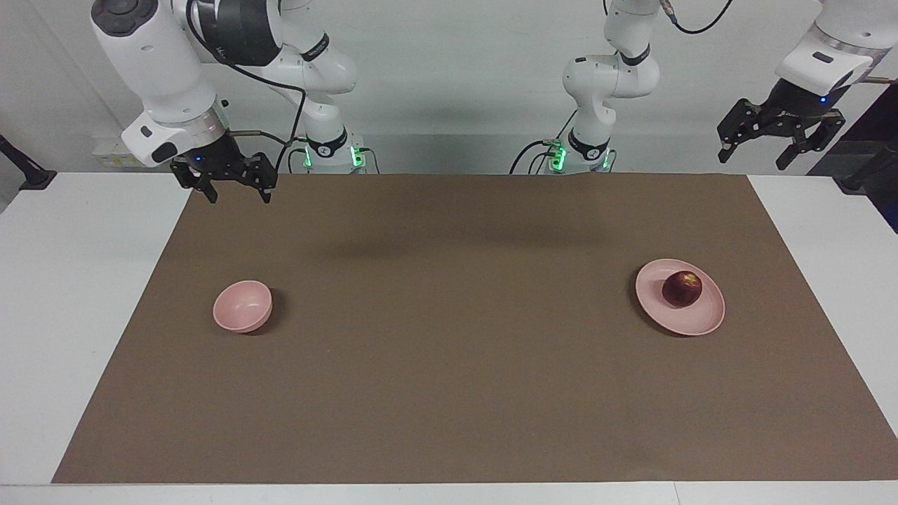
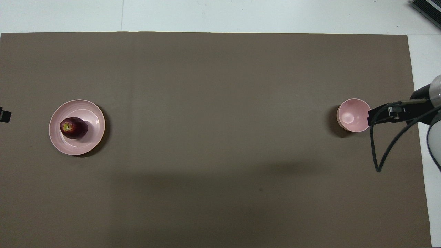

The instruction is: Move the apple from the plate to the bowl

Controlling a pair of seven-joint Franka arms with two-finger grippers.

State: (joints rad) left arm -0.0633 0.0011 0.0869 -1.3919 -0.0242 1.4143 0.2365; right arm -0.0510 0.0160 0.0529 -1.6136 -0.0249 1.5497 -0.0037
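Observation:
A small dark red apple [image 1: 682,288] [image 2: 72,127] lies on the flat pale pink plate [image 1: 705,319] [image 2: 93,117] toward the left arm's end of the table. Toward the right arm's end stands the small pale pink bowl [image 1: 243,306] [image 2: 353,115], with nothing in it. My right gripper [image 1: 238,196] hangs open and empty high over the mat, roughly above the bowl. Raised high over the mat at the left arm's end, my left gripper [image 1: 752,160] is also open and empty, well away from the plate.
A brown mat [image 1: 449,365] covers most of the white table [image 1: 70,294]. Plate and bowl are the only things on it, with a wide bare stretch between them. A black cable [image 2: 375,151] loops down from the right arm beside the bowl.

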